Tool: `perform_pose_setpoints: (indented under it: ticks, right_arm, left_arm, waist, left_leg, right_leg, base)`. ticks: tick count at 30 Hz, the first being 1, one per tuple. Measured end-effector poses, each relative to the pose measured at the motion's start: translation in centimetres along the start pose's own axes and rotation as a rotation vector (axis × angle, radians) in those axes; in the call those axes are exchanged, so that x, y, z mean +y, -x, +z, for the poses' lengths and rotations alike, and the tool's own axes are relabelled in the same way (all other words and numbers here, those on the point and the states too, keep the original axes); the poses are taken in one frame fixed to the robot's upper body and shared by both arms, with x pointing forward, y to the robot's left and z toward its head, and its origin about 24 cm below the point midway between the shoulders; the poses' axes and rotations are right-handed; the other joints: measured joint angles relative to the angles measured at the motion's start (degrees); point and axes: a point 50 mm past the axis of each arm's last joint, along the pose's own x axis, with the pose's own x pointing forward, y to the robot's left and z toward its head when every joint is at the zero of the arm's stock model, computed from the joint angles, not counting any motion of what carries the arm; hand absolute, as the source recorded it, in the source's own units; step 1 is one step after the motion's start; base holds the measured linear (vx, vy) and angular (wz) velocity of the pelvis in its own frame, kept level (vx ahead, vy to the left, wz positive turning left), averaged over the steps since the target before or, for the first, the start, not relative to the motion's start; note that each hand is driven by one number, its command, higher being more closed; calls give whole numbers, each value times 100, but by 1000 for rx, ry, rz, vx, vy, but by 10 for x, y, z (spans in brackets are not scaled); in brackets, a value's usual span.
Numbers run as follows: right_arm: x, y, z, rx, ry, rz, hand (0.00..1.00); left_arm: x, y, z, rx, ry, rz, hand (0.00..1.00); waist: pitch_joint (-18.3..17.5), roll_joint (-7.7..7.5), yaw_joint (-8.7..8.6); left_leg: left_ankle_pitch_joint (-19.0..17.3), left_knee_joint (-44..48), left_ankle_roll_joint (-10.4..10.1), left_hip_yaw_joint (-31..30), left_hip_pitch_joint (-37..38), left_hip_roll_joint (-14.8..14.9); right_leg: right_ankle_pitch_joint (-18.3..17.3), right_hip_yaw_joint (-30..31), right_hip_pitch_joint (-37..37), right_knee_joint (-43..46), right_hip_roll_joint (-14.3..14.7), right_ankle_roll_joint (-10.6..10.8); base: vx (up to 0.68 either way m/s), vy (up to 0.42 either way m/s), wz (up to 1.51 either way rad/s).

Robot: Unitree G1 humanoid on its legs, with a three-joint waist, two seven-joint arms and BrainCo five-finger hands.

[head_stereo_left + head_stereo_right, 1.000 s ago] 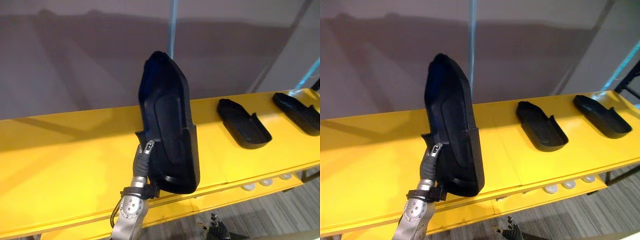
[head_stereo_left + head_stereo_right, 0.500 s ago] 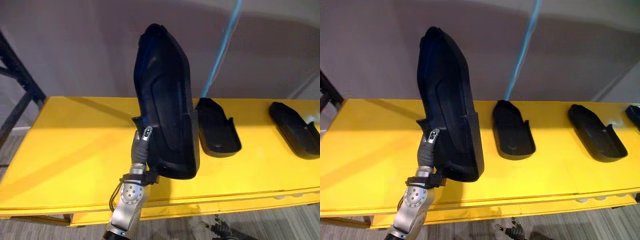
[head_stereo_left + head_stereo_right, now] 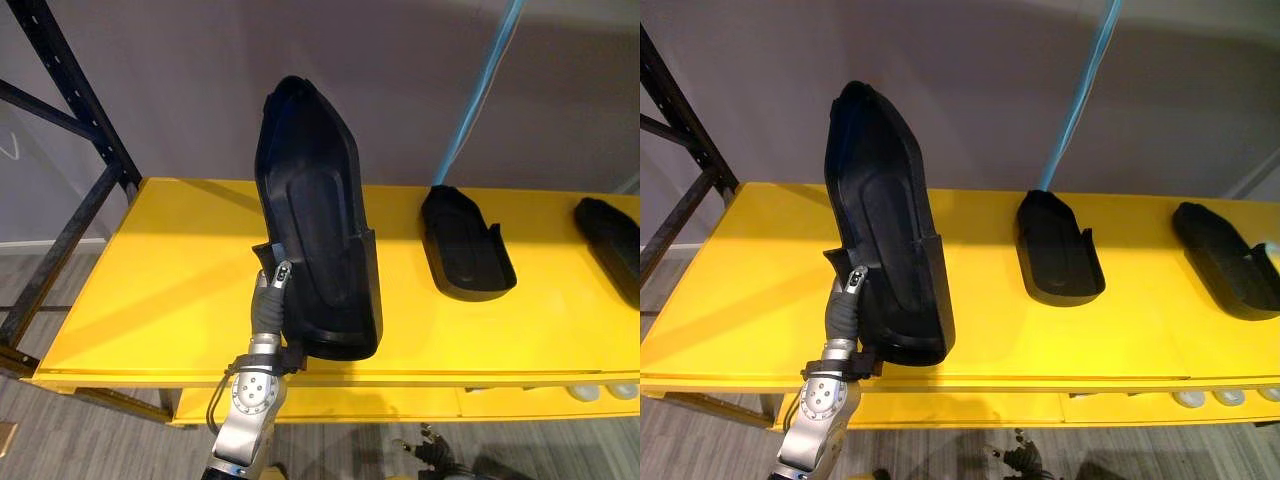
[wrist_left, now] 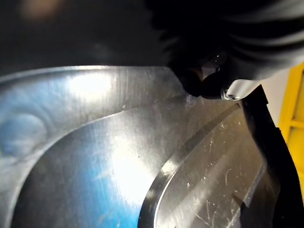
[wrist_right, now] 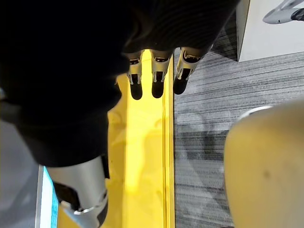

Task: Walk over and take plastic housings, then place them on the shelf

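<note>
over yellow shelf (image 3: 150, 280), left hand (image 3: 271, 303) clasps upright plastic housing (image 3: 315, 230); right hand (image 5: 159, 72) relaxed.

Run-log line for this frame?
left robot hand: shut on long black plastic housing, upright | yellow shelf: two other black housings lying flat | right robot hand: open, idle

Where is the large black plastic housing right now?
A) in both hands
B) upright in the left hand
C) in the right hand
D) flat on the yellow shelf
B: the left hand grips the plastic housing by its left side edge, upright at the yellow shelf; the right hand hangs with straight fingers, holding nothing.
</note>
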Motion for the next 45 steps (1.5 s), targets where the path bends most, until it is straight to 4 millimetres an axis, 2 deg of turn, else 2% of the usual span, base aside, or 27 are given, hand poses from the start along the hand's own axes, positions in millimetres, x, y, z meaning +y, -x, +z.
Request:
perform_pose_setpoints:
  ticks: [7, 10, 16, 21, 24, 28, 32, 35, 36, 37, 42, 43, 45]
  right_arm:
    - [-3, 1, -4, 10, -2, -9, 0]
    - [-3, 3, -8, 20, 1, -6, 0]
    - [-2, 3, -8, 17, 18, 19, 0]
    - [-1, 3, -5, 7, 16, 37, 0]
    - [-4, 2, -2, -5, 21, 36, 0]
    - [-12, 4, -6, -3, 28, 21, 0]
    - [-16, 8, -17, 26, 25, 7, 0]
    - [-18, 13, -29, 57, 24, -1, 0]
    - [-19, 14, -31, 65, 16, -8, 0]
    - [-17, 14, -32, 68, 13, -7, 0]
    - [-19, 12, -28, 56, 19, -11, 0]
    - [-19, 12, -27, 53, 20, -11, 0]
    - [-19, 12, -26, 48, 21, -11, 0]
  left_arm:
    - [28, -3, 1, 3, -89, 103, 100]
    - [45, -6, -2, 13, -206, 126, 100]
    - [86, -29, -19, 125, -385, 225, 100]
    - [98, -53, -18, 146, -463, 233, 100]
    - [107, -63, -19, 173, -488, 270, 100]
    - [104, -82, -8, 130, -487, 275, 100]
    - [121, -94, -6, 167, -536, 348, 100]
    - [128, -103, -2, 183, -581, 366, 100]
    - [133, -109, 4, 174, -603, 374, 100]
    - [135, -113, 8, 164, -607, 381, 100]
    - [139, -134, 30, 116, -638, 398, 100]
    - [139, -142, 38, 102, -643, 403, 0]
    - [138, -147, 44, 84, -640, 404, 0]
  waist:
    - [-76, 3, -26]
    - [-165, 7, 8]
    - [-192, 23, -18]
    - [-190, 20, -95]
    - [-155, 78, -219]
    - [-144, 85, -233]
    - [-132, 64, -334]
    - [-117, 47, -440]
    - [-91, 1, -482]
    - [-78, -38, -487]
    - [40, 0, -480]
    - [84, 7, -495]
    - [149, 6, -505]
  left_leg:
    - [486, -951, -115, 97, 472, 78]
    - [682, -1327, -128, 122, 727, 80]
    - [1178, -2025, -91, 266, 978, 104]
    - [1518, -2353, -34, 270, 931, 5]
    - [1525, -2380, -16, 316, 917, 10]
    - [1522, -2380, -16, 426, 641, 23]
    - [1522, -2378, -15, 712, 495, -2]
    - [1515, -2375, -5, 760, 383, -46]
    - [1527, -2363, -17, 774, 325, -52]
    - [1537, -2351, 2, 784, 336, -59]
    - [1529, -2347, -13, 875, 338, 85]
    - [1519, -2347, -27, 917, 327, 124]
    - [1507, -2346, -42, 970, 312, 154]
  right_leg:
    - [342, 21, 222, -413, 170, -108]
    - [398, 18, 296, -415, 196, -151]
    - [769, 24, 290, -715, 280, -207]
    - [766, 21, 107, -753, 221, -197]
    - [704, 54, 33, -766, 229, -146]
    - [700, 346, -223, -881, 307, -148]
    - [772, 777, -405, -1172, 346, -259]
    - [805, 833, -534, -1198, 310, -308]
    - [968, 858, -583, -1170, 309, -380]
    - [1147, 906, -584, -1163, 304, -273]
    - [1179, 878, -596, -1189, 444, -230]
    - [1183, 876, -630, -1182, 479, -236]
    - [1201, 878, -680, -1173, 504, -262]
  base:
    - [53, -55, -5]
    - [1, 1, 1]
    - [-87, 29, -9]
    - [-188, 22, -3]
    - [-259, 13, -5]
    - [-145, 32, -7]
    - [-23, 71, -37]
    - [58, 47, -12]
    - [125, 13, -1]
    - [133, -8, -4]
    - [114, -53, -7]
    - [60, -42, -10]
    - [46, -33, -15]
